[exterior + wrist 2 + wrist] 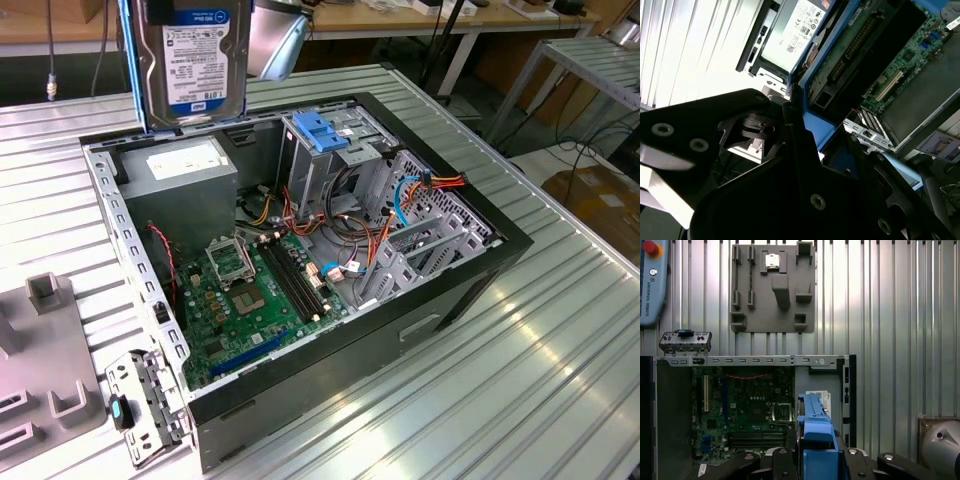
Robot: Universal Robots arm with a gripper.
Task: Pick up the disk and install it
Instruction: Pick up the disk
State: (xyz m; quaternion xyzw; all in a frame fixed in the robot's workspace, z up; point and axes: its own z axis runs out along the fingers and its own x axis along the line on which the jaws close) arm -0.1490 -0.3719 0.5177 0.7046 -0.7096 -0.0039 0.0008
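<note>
Fingers [784,465] pinch the silver-grey disk [192,60], white-labelled and blue-railed, upright above the open computer case [470,285].

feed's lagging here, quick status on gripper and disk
Gripper shut on the disk. Disk upright in the air above the power supply end of the open case, not installed. Loose cables beside the drive cage.

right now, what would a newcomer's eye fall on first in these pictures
The disk, held label-out in the claw, hangs above the open computer case at the exterior view's upper left. Inside the case, the green motherboard lies on the floor, with the blue-capped cage standing beside it.
</note>
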